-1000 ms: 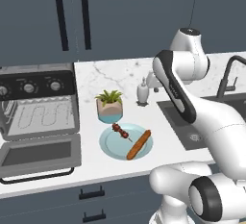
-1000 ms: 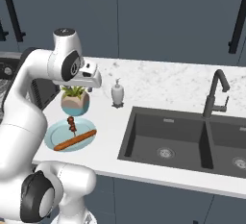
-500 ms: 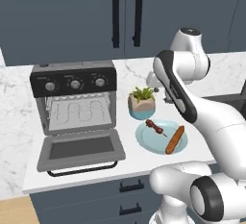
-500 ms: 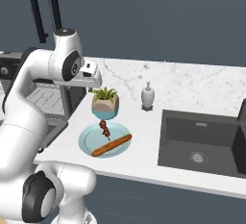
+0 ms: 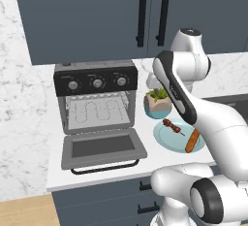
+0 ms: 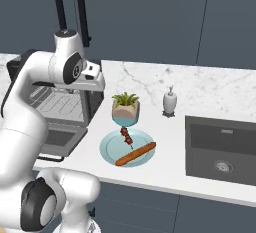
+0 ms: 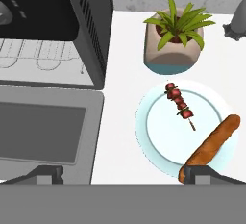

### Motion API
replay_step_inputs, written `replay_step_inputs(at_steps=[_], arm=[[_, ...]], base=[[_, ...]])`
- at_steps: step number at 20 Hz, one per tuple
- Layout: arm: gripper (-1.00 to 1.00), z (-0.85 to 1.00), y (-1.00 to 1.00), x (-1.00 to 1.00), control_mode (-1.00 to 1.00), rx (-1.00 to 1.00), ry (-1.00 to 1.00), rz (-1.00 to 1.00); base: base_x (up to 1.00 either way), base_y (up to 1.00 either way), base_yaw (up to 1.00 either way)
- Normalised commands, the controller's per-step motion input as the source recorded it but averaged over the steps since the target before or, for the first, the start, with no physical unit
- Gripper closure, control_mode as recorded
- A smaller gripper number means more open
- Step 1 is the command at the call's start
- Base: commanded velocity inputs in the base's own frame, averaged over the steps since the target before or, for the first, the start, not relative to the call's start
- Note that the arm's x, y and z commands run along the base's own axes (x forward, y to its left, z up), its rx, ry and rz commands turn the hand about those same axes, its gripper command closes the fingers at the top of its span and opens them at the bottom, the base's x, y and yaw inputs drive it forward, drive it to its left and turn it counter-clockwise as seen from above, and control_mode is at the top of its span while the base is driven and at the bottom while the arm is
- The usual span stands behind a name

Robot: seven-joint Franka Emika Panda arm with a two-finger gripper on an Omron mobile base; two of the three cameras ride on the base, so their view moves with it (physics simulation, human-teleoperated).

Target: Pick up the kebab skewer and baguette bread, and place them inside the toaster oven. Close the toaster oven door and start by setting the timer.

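One kebab skewer point(image 7: 179, 104): short thin stick, about five small dark red-brown chunks bunched toward one end, bare tip at the other. It lies flat on a pale blue plate point(image 7: 158, 141), chunk end on the rim, on the half nearer the plant.

One baguette bread point(image 7: 210, 146): slim orange-brown loaf, rounded ends, longer than the skewer. It lies across the same plate at a slant, one end overhanging the rim. Skewer and loaf are close but apart.

One toaster oven point(image 5: 95, 99): grey box, black control strip on top, three silver knobs in a row, wire rack visible in the open cavity. Toaster oven door point(image 5: 102, 147) is dropped flat onto the white counter point(image 5: 53, 171), dark frame, glass pane, thin black bar handle along the front edge.

The plate sits on the counter just beside the open door, on the sink side. One potted plant point(image 6: 125, 108), green spiky leaves in a beige pot with a blue base, stands just behind the plate. One soap dispenser point(image 6: 170, 101) stands further along, near a dark sink point(image 6: 221, 149).

Gripper point(image 7: 127, 174): fingers spread wide, nothing between them. In the hand view it hangs above the counter, one fingertip over the door's corner, the other over the baguette's near end; no contact visible. In the base views the hand sits high, above the gap between oven and plant.

Two dark cabinet handles point(image 5: 152, 14) hang above the oven.
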Motion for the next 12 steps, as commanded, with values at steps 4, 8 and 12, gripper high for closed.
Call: replay_step_inputs(at_steps=[4,8,12], arm=[[-1.00,0.00,0.00,0.00,1.00,0.00,0.00,0.00],[-1.00,0.00,0.00,0.00,1.00,0.00,0.00,0.00],[-1.00,0.00,0.00,0.00,1.00,0.00,0.00,0.00]], base=[[0.00,0.00,0.00],[0.00,0.00,0.00],[0.00,0.00,0.00]])
